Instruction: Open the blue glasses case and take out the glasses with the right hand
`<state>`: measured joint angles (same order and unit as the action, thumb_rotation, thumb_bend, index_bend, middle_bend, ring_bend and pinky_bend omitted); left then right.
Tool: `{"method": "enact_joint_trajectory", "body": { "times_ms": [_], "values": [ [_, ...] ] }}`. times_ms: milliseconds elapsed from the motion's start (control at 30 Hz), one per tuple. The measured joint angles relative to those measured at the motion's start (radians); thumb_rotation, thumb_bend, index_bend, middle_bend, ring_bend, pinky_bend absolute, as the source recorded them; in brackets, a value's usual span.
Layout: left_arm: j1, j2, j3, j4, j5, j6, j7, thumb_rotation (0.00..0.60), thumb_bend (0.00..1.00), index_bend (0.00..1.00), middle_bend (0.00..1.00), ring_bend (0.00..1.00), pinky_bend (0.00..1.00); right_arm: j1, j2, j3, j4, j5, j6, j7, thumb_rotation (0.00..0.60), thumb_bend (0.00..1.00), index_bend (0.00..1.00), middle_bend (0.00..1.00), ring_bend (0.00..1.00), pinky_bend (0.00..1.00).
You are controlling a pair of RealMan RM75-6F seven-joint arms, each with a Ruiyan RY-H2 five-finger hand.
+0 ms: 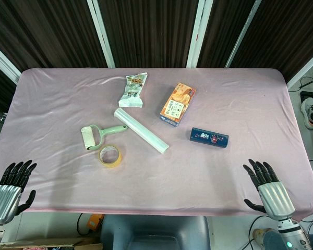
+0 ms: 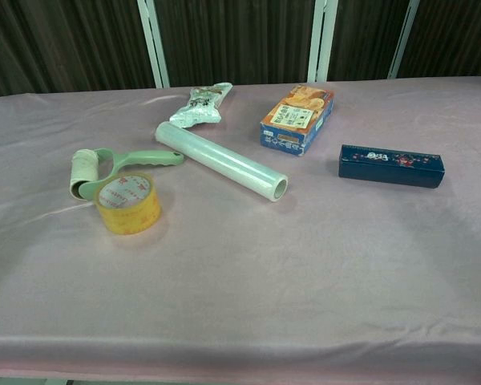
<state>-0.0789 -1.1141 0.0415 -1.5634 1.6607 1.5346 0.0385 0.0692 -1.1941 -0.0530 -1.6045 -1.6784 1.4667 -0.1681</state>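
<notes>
Blue glasses case (image 1: pixel 209 137) lies closed toward the worktop's (image 1: pixel 235 94) right edge; right robot hand (image 1: pixel 265 185) and left robot hand (image 1: pixel 11 186) both spread, empty.

A table (image 1: pixel 240 172) draped in a wrinkled pink cloth fills the scene. Behind it hang dark brown pleated curtains (image 1: pixel 146 31) divided by white vertical posts (image 1: pixel 100 26). Beneath the table's near edge, cables (image 1: pixel 83 225) lie on a pale floor.

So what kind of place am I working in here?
Probably a lab or test bench: a table under a pink cloth, unrelated items laid out like a roll of yellow tape and a green-handled lint roller, loose cables below.
</notes>
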Motion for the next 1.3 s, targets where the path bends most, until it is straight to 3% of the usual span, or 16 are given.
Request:
{"method": "enact_joint_trajectory", "body": {
  "times_ms": [400, 633, 900, 1100, 1300],
  "values": [
    [0.001, 0.004, 0.003, 0.004, 0.010, 0.006, -0.024, 0.600, 0.43, 0.00, 0.04, 0.02, 0.04, 0.020, -0.020, 0.025, 0.017, 0.034, -0.029, 0.008, 0.600, 0.29, 0.10, 0.00, 0.00, 0.00],
    [-0.003, 0.010, 0.002, 0.006, 0.008, 0.001, -0.038, 0.600, 0.43, 0.00, 0.04, 0.02, 0.04, 0.117, -0.049, 0.125, 0.053, 0.169, -0.168, -0.036, 0.600, 0.29, 0.17, 0.00, 0.00, 0.00],
    [-0.006, 0.008, -0.001, 0.004, -0.002, -0.010, -0.028, 0.600, 0.43, 0.00, 0.04, 0.02, 0.04, 0.288, -0.139, 0.240, 0.195, 0.323, -0.350, -0.080, 0.600, 0.29, 0.26, 0.00, 0.00, 0.00],
    [-0.009, 0.008, -0.008, 0.003, -0.016, -0.017, -0.031, 0.600, 0.43, 0.00, 0.04, 0.02, 0.04, 0.374, -0.225, 0.266, 0.322, 0.367, -0.425, -0.109, 0.600, 0.30, 0.36, 0.00, 0.00, 0.00],
    [-0.015, 0.010, -0.011, 0.002, -0.025, -0.029, -0.034, 0.600, 0.43, 0.00, 0.04, 0.02, 0.04, 0.420, -0.296, 0.269, 0.437, 0.395, -0.468, -0.121, 0.600, 0.40, 0.45, 0.00, 0.00, 0.00]
  ]
}}
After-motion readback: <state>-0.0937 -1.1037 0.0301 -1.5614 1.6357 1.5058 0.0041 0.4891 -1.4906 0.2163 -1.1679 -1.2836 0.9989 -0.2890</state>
